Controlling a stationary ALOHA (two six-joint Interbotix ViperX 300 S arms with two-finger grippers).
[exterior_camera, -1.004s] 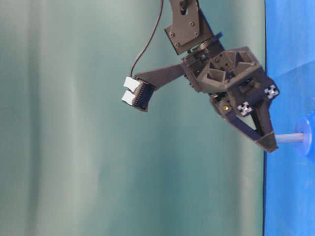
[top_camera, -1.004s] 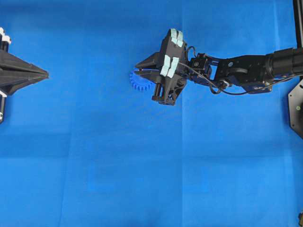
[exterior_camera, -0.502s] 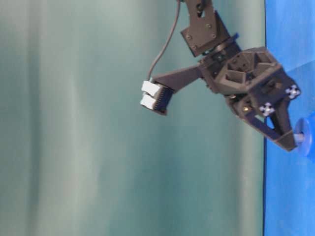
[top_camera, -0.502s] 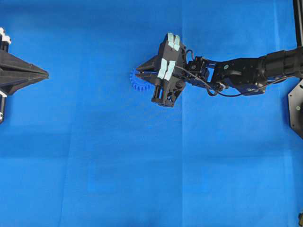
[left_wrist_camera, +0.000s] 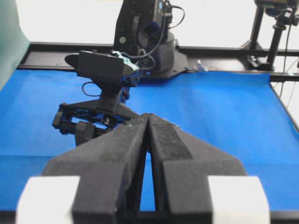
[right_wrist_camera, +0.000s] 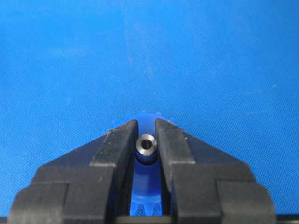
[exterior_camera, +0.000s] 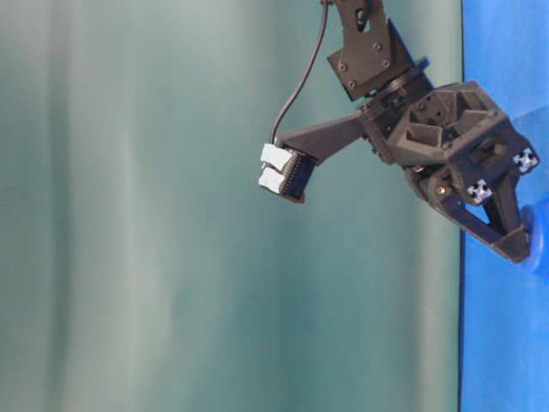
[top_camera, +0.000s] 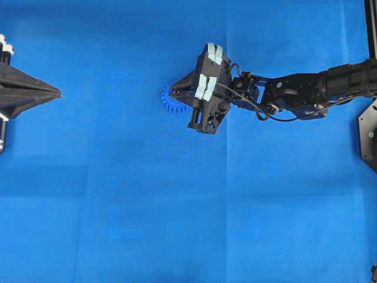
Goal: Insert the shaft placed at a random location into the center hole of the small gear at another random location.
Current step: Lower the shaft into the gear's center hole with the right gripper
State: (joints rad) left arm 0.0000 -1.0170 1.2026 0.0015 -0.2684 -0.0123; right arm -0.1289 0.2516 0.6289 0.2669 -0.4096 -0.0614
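Observation:
My right gripper is shut on the shaft, a silvery pin seen end-on between the black fingers. Directly beneath it lies the small gear, blue and toothed, its rim showing past the fingertips. The center hole is hidden under the shaft and fingers. From overhead the right gripper points left over the small gear. At table level its tip sits almost against the gear, with no shaft showing between them. My left gripper rests far left, shut and holding nothing, its fingers meeting at the tip.
A blue cloth covers the table. The right arm stretches in from the right, with a black mount at the right edge. A green curtain backs the table-level view. A black frame rail lines the far table edge.
The right gripper has come down onto the gear with the shaft. The length of shaft that showed between fingertips and gear at table level has shrunk to nothing. The left arm has not moved.

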